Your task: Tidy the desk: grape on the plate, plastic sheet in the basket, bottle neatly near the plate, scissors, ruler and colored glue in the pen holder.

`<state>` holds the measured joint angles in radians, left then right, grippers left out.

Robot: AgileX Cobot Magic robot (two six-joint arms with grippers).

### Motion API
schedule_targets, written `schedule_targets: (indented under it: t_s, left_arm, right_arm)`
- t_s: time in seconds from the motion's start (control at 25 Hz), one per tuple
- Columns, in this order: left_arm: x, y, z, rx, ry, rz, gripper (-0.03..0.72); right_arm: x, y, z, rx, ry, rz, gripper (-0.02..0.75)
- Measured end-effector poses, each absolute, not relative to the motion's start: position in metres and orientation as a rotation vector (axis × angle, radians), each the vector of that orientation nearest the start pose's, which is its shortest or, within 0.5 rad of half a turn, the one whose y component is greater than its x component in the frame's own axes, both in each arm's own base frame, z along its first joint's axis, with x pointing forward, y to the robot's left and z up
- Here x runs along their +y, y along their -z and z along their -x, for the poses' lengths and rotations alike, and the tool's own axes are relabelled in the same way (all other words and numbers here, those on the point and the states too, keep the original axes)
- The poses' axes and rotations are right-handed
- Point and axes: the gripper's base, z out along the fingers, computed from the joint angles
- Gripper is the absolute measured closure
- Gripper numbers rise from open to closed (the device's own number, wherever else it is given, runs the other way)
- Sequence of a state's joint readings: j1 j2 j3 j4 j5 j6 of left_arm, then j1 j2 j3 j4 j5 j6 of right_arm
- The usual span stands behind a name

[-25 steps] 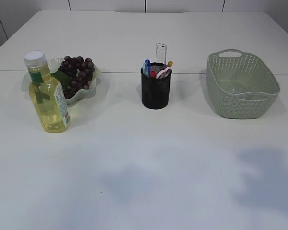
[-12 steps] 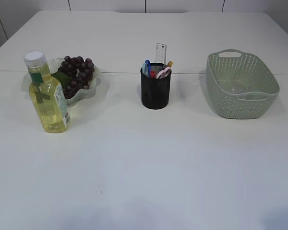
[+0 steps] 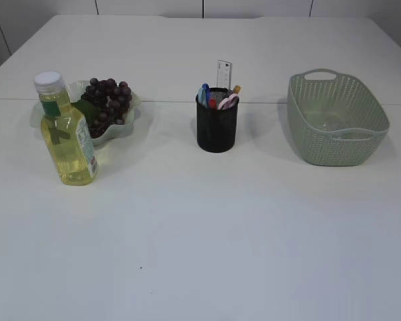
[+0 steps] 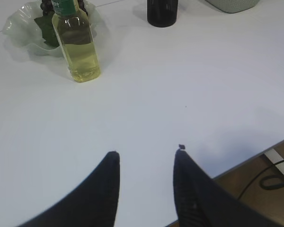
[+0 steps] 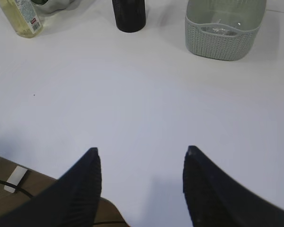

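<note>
Grape [image 3: 108, 99] bunch sits on the plate [image 3: 130, 126], far ahead and left of the left gripper [image 4: 146, 157], done. Bottle [image 3: 65, 130] stands upright just in front of the plate, touching or nearly so, ahead-left of the same gripper; looks placed. Pen holder [image 3: 217, 124], far ahead of the right gripper [image 5: 141, 152] and slightly left, holds the ruler [image 3: 224, 72] sticking up tallest, pink scissors [image 3: 228, 101] handles, and blue and orange tips that read as colored glue [image 3: 205, 93]; cannot separate each stick. Basket [image 3: 366, 113], ahead-right of the right gripper, has something clear and faint on its floor in the right wrist view, likely the plastic sheet [image 5: 221, 28]; hard to confirm. Judgement: all items appear in place, nothing loose on the desk [image 3: 220, 227], task essentially finished. Both grippers hang over the near desk edge, well apart from every object. Left jaws parted, empty. Right jaws spread wider, empty.
</note>
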<state>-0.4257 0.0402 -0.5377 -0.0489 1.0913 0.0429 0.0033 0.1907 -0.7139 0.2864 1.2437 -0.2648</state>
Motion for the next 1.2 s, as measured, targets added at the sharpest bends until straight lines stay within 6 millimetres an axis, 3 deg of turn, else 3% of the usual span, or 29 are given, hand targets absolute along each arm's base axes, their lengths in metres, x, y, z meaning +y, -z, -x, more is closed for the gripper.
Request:
schedule_targets:
  t_s: [0.4, 0.72, 0.96, 1.2]
  left_arm:
    - [0.0, -0.282, 0.009, 2.019, 0.293, -0.488, 0.408]
    - [0.0, -0.282, 0.009, 2.02, 0.292, -0.489, 0.408]
    - [0.0, -0.282, 0.009, 2.02, 0.292, -0.489, 0.408]
    - [0.0, -0.282, 0.009, 2.02, 0.292, -0.489, 0.408]
  right_arm:
    - [0.022, -0.297, 0.024, 2.032, -0.123, 0.376, 0.291]
    - [0.011, -0.272, 0.014, 2.094, -0.005, 0.299, 0.29]
    - [-0.001, -0.27, 0.013, 2.123, 0.058, 0.09, 0.29]
    - [-0.003, -0.27, 0.012, 2.125, 0.066, 0.038, 0.29]
